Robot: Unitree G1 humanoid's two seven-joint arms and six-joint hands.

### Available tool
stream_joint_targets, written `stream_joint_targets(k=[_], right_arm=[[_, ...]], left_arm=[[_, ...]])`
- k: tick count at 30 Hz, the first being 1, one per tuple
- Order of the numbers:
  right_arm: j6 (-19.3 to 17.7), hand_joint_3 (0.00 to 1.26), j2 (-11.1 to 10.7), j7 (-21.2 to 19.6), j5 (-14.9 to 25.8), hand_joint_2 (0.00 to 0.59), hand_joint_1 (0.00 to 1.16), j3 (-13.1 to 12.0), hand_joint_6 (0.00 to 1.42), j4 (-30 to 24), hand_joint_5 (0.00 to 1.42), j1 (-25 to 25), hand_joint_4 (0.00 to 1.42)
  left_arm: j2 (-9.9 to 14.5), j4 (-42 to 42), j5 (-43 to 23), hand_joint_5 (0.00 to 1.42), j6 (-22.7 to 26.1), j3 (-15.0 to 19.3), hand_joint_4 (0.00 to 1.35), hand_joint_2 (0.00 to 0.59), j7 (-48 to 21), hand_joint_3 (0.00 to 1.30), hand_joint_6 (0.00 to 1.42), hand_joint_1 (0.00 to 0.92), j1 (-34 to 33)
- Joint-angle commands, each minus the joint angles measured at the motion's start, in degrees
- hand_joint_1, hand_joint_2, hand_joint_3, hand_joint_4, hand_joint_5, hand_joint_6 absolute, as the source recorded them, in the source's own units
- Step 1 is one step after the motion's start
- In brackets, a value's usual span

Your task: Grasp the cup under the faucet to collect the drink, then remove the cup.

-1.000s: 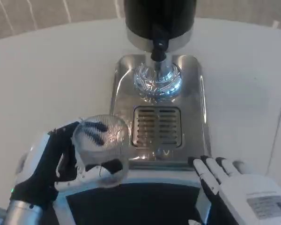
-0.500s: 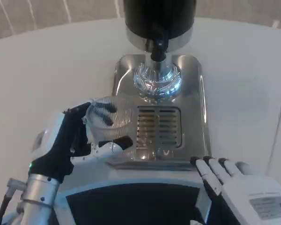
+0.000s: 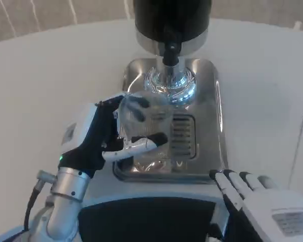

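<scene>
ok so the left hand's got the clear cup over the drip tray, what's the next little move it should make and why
Probably carry the clear cup a little farther back and to the right, until it sits under the faucet. The left hand grips it above the near-left part of the steel tray, over the grate, short of the spout. The right hand hovers by the tray's front edge.
</scene>
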Motion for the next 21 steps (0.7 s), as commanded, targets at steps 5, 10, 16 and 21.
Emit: stream_joint_targets(k=[5, 10, 16, 21], right_arm=[[-0.10, 0.00, 0.58, 0.30, 0.92, 0.563, 0.18, -1.81, 0.00, -1.04, 0.00, 1.55, 0.00], [-0.21, 0.00, 1.15, 0.30, 0.54, 0.563, 0.18, -1.73, 0.00, -0.80, 0.00, 1.76, 0.00], [-0.19, 0.00, 1.23, 1.29, 0.72, 0.563, 0.18, -2.30, 0.00, -1.41, 0.00, 1.67, 0.00], [-0.30, 0.00, 1.37, 2.46, 0.87, 0.561, 0.18, -2.63, 0.00, -2.42, 0.00, 1.69, 0.00]], left_arm=[[-3.30, 6.67, 1.09, 1.36, 0.41, -3.22, 1.09, 0.032, 2.76, 0.93, 1.42, 0.581, -6.15], [-4.41, 9.98, 1.98, 1.36, 1.70, -4.37, 1.09, 0.032, 3.97, 0.93, 1.42, 0.581, -8.71], [-5.15, 12.60, 2.70, 1.34, 4.11, -5.97, 1.07, 0.026, 6.96, 0.93, 1.42, 0.581, -10.93], [-4.77, 13.57, 2.71, 1.13, 5.07, -6.51, 0.79, 0.010, 7.66, 0.67, 1.36, 0.565, -11.52]])
